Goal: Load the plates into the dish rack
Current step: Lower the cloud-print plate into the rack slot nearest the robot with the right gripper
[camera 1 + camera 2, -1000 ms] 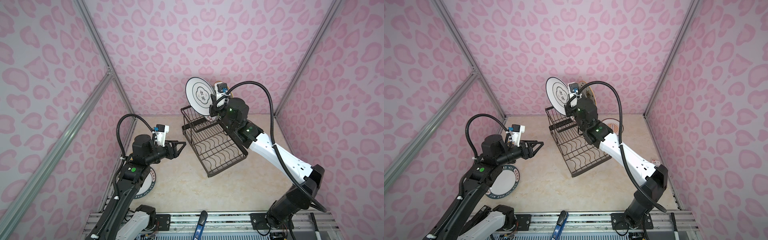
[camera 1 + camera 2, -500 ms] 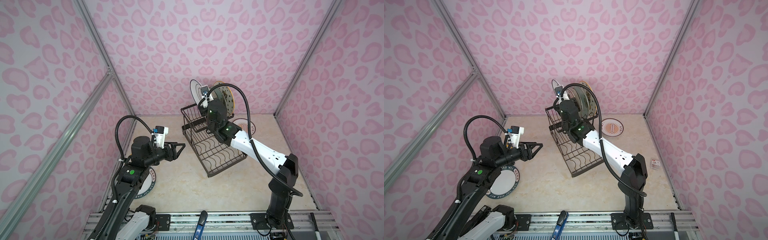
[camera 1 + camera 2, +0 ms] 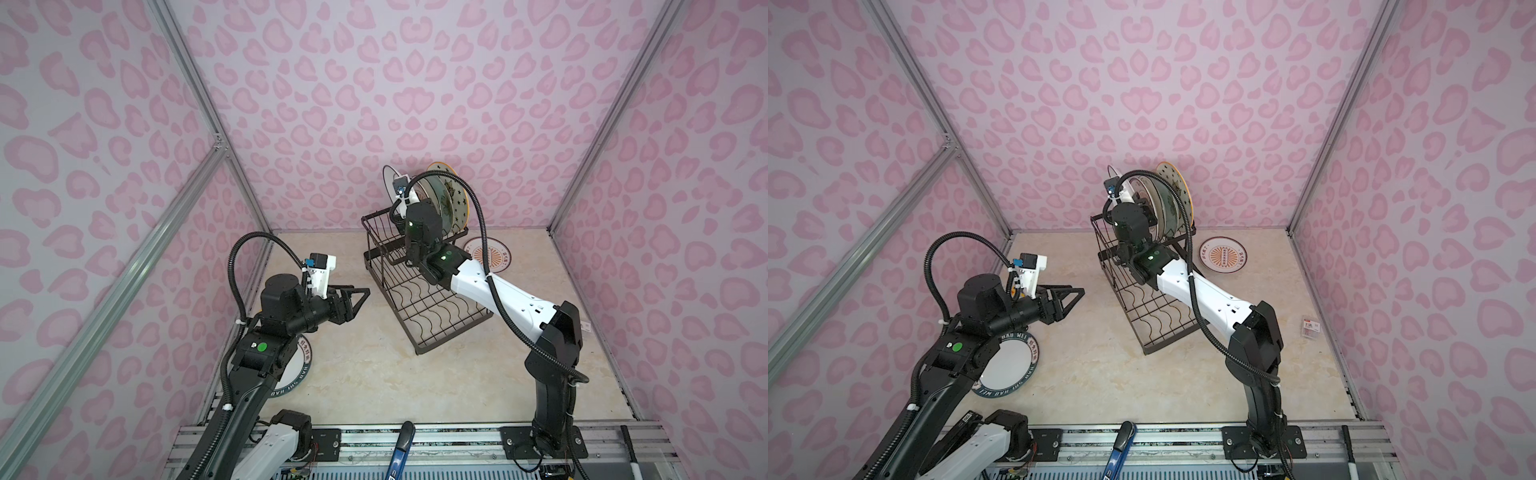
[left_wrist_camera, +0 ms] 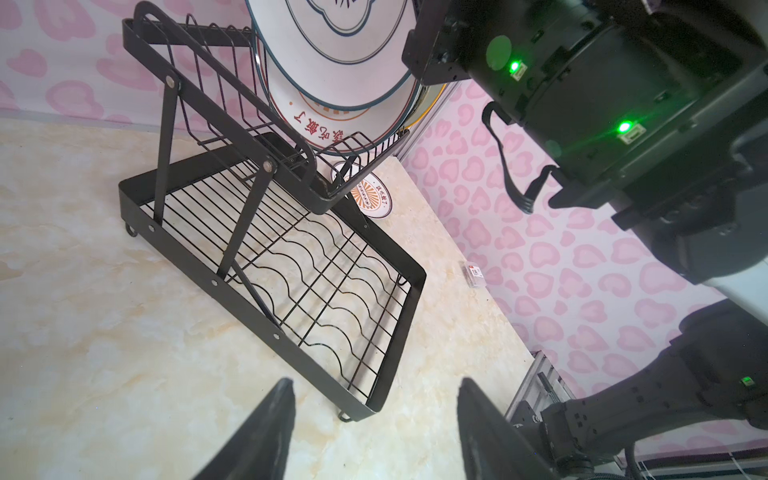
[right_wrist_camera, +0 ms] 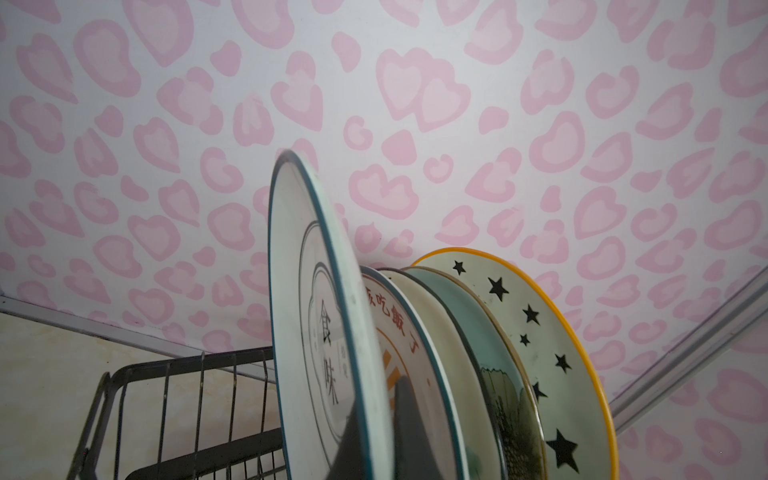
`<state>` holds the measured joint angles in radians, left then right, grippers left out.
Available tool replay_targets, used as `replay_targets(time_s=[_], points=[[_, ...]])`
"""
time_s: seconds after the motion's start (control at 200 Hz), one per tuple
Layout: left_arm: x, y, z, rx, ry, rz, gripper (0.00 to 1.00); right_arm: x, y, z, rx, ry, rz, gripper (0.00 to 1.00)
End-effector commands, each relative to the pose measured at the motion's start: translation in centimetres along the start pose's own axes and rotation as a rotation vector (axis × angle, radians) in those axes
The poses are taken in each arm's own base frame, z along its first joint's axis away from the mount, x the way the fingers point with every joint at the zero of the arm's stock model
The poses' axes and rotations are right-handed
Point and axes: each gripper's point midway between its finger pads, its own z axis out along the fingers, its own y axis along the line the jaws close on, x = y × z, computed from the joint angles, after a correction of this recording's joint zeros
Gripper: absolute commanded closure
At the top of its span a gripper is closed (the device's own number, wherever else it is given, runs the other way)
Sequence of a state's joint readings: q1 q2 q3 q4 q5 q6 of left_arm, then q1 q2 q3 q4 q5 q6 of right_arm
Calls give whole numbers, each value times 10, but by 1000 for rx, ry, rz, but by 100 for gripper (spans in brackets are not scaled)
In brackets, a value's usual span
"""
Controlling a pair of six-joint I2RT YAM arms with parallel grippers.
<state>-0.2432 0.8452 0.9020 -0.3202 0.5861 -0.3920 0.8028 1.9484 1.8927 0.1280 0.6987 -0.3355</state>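
At the far left, the dark-green-rimmed lettered plate [image 3: 1013, 365] lay flat on the table [image 3: 1100, 374], partly under the left arm. Above it, the left gripper [image 3: 1077, 293] hung clear of the surface with its fingers spread apart and nothing between them, pointing toward the dish rack [image 3: 440, 316], which stood near the middle, well apart from it. The rack's lower tray with its wavy dividers held no plates.

At the raised basket, the right gripper [image 5: 374, 411] was clamped tight on the rim of the white black-ringed plate [image 5: 316, 332], holding it upright at the left end of the standing row. Whether its lower edge rested on the wires was unclear, as the arm blocked that spot.

Just to its right stood an orange sunburst plate [image 5: 399, 328], the cream plate [image 5: 428, 324], the pale blue plate [image 5: 469, 332] and the starred yellow-rimmed plate [image 5: 540, 332], all on edge. Right of the rack, a second sunburst plate [image 3: 1223, 259] lay flat on the table, and a small packet [image 3: 1310, 326] lay farther right.
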Motion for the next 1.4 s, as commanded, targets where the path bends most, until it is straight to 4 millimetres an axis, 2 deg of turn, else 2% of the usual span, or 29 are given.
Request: replay_targets(time_s=[0.0, 0.545, 1.395], points=[[-3, -1, -2, -2, -8, 25, 36, -5, -3, 4, 19, -22, 39, 100], [-5, -1, -2, -10, -9, 34, 36, 19, -4, 14, -9, 27, 43, 100], [-11, -5, -6, -15, -15, 47, 36, 38, 0, 14, -33, 69, 63, 100]])
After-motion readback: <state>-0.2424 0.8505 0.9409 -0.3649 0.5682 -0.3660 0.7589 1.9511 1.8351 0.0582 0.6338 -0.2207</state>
